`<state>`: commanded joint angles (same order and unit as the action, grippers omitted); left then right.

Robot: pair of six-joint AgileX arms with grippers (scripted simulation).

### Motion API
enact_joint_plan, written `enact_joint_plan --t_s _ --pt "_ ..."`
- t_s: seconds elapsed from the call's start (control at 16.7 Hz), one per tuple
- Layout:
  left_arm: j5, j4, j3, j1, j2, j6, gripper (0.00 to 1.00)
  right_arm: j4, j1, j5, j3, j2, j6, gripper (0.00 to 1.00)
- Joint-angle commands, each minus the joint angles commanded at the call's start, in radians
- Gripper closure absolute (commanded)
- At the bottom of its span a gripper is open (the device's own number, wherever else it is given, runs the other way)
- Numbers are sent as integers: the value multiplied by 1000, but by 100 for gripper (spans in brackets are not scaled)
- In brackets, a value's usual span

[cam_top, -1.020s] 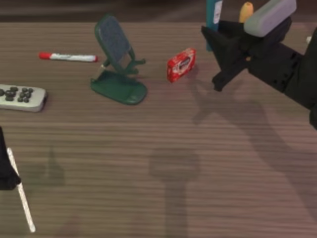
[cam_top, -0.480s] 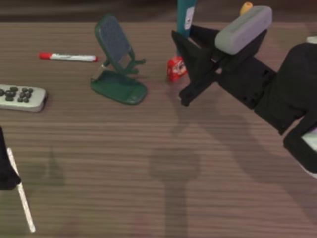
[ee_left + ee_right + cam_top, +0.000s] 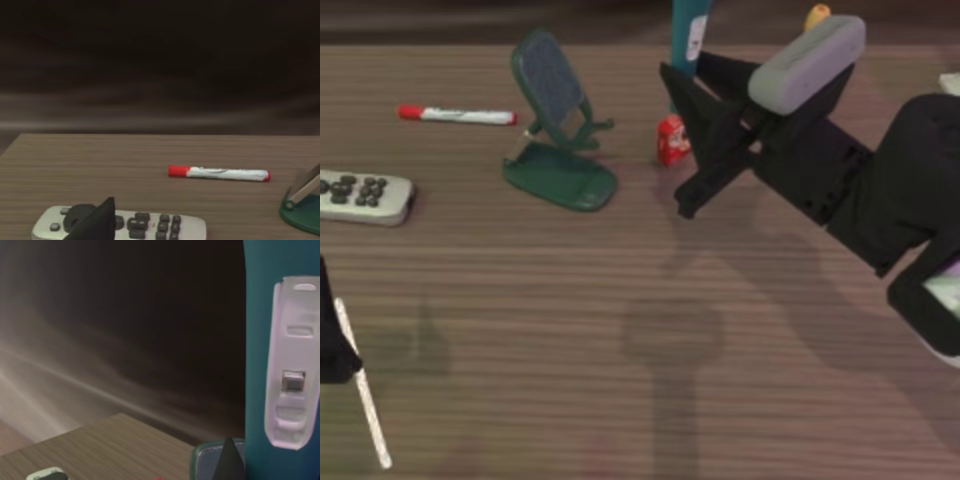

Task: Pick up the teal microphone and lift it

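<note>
1. At the table's left edge, the left gripper (image 3: 332,345) sits parked low beside the grey remote control (image 3: 365,197); whether its fingers are parted or closed cannot be told from any view.

2. Further right lie the red-capped marker (image 3: 458,116) and the dark green phone stand (image 3: 555,130), both well apart from the work in hand.

3. Right of centre, near the table's far edge, the teal microphone (image 3: 688,30) stands upright in the right gripper (image 3: 695,140), whose fingers appear clamped on its handle, though the contact itself is hidden in the top view. A small red box (image 3: 670,138) sits on the table just beside the fingers.

4. The right wrist view shows the teal handle (image 3: 280,360) close up with its white switch patch (image 3: 292,365); the head is out of frame.

5. Judged from its slim moulded shape, the toy is likely light and rigid, with a smooth, tapering handle that could slip. The surest hold is mid-handle, below the switch and clear of the mesh head.

6. The microphone's base looks clear of the tabletop, so the lift seems under way.
</note>
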<state>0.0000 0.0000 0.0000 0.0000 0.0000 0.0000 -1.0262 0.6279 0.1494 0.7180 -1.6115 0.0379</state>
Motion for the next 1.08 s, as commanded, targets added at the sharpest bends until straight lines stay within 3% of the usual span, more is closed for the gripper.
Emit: enact_joint_plan --t_s 0.24,0.42,0.66,1.08 --pt "1 1 1 -1 1 0 0 -1 1 -1 -1 0 0 100" --pt "53 30 51 -21 66 7 0 -1 1 -1 -1 0 0 100" --pt "202 116 200 -79 301 29 0 -1 1 -1 -1 0 0 100" --pt "531 295 515 -208 862 74 0 -1 1 -1 -1 0 0 100"
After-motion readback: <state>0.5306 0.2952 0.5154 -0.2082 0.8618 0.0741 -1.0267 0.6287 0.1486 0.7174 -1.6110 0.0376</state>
